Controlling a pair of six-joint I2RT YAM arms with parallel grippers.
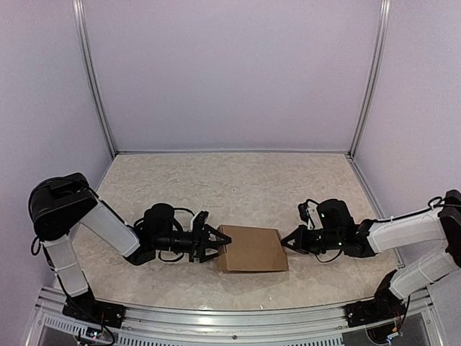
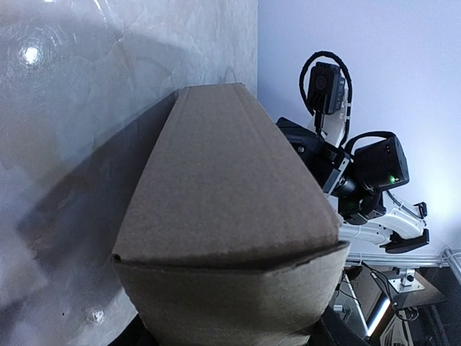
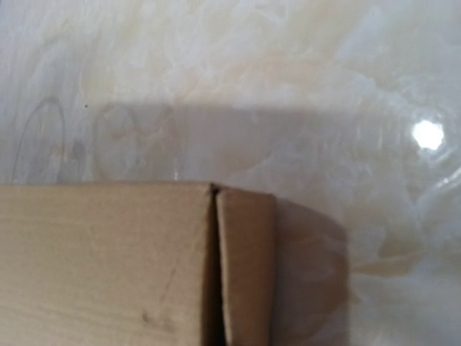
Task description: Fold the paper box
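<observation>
Paper box (image 2: 223, 194) fills the left wrist view, end-on to the lens. It is plain brown and folded up into a low oblong. The near end flap (image 2: 230, 295) bows slightly outward under the top face.

Overhead: the box sits tilted, left end raised off the marbled table (image 1: 238, 187), near its front edge and roughly midway between the two arms, long side running left to right.

Left gripper (image 1: 215, 244): low over the table, pointed at the box's left end. Fingers are visibly spread in a V, tips touching that end. The box's left end is held between them.

Right gripper (image 1: 287, 241): low at the box's right end, at or just off the edge. Its fingers do not show in its own wrist view, and from above they read as one dark point, closed together.

Right wrist view: blurred. It shows a corner of the box from above, with a narrow side flap (image 3: 245, 267) set against the top panel and a dark seam between them. The box's shadow falls on the table beyond it.

Right arm (image 2: 360, 173) shows past the far end of the box in the left wrist view.
</observation>
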